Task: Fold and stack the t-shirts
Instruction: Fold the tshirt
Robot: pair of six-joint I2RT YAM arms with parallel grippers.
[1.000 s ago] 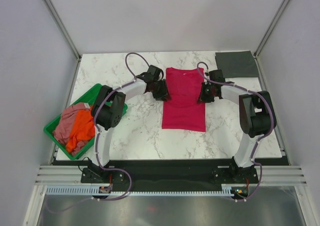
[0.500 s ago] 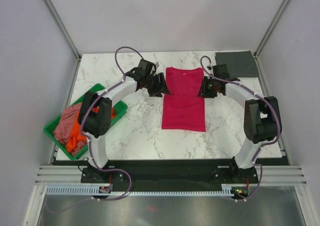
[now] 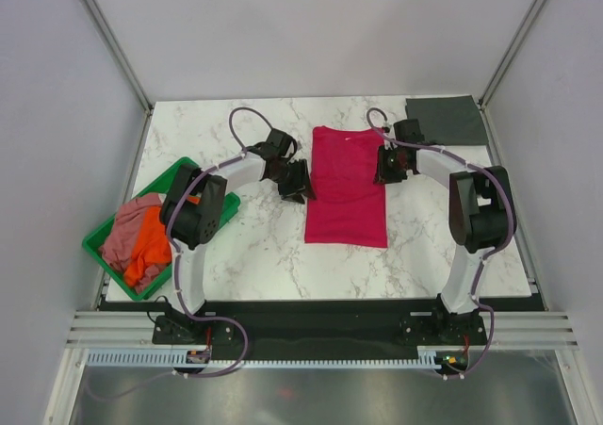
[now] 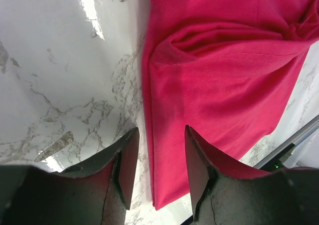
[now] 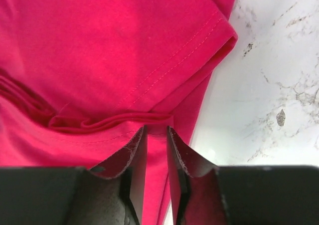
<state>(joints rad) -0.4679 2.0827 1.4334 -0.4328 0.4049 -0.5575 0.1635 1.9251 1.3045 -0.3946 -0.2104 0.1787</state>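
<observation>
Shifted slightly since a second ago, left end effector, jaws apart, and right end effector, narrowly apart and apparently empty, flank the sleeve-tucked crimson-red cloth t-shirt at mid tabletop. Folded dark grey t-shirt done; orange t-shirt and dusty pink t-shirt wait in green plastic tray.

Overall light: bright and even, from above; the white walls and the marble table look pale.
Shadows: soft and faint, lying close under the arms in the top view.
Glare: white hot spots on the marble in the left wrist view, upper left and lower left.
Focus: the crimson t-shirt is sharp in both wrist views; the fingers at the bottom edge are dark and blurred.
</observation>
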